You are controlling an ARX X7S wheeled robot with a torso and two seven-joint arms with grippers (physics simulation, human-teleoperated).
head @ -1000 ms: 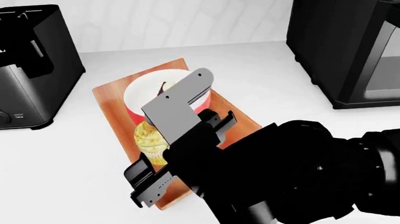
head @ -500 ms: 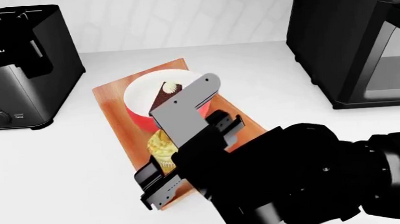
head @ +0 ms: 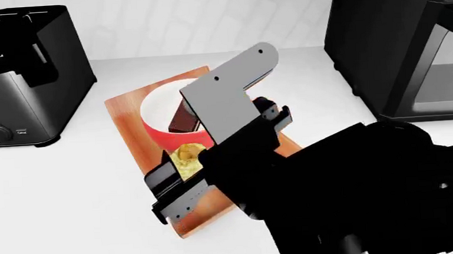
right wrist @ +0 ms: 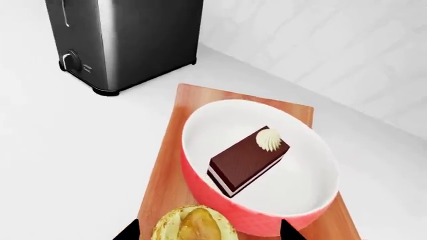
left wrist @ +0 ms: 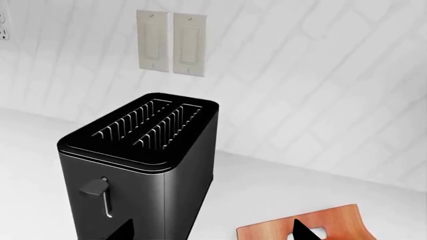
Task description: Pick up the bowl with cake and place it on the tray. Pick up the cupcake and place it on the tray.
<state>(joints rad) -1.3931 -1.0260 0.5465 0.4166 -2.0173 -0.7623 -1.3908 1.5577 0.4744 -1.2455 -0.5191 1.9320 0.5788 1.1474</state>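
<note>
The orange-brown tray (head: 124, 118) lies on the white counter. On it stands the bowl with cake (right wrist: 303, 177), red outside and white inside, with the chocolate slice (right wrist: 247, 162) and its cream swirl in the middle. The cupcake (right wrist: 193, 225) rests on the tray right beside the bowl, and in the head view the cupcake (head: 186, 156) peeks out under my right arm. My right gripper (right wrist: 208, 232) hovers open above it, fingertips wide on either side, not touching. My left gripper (left wrist: 213, 232) is open and empty by the toaster, with one end of the tray (left wrist: 320, 227) in sight.
A black and steel toaster (head: 19, 86) stands at the counter's left. A tall black appliance (head: 395, 46) fills the right. Wall switches (left wrist: 170, 42) sit on the white tiled wall behind. My right arm hides the tray's near right part in the head view.
My right arm has risen and swung toward the back right, now covering part of the bowl. The cupcake and bowl stay on the tray. The left arm has not visibly moved.
</note>
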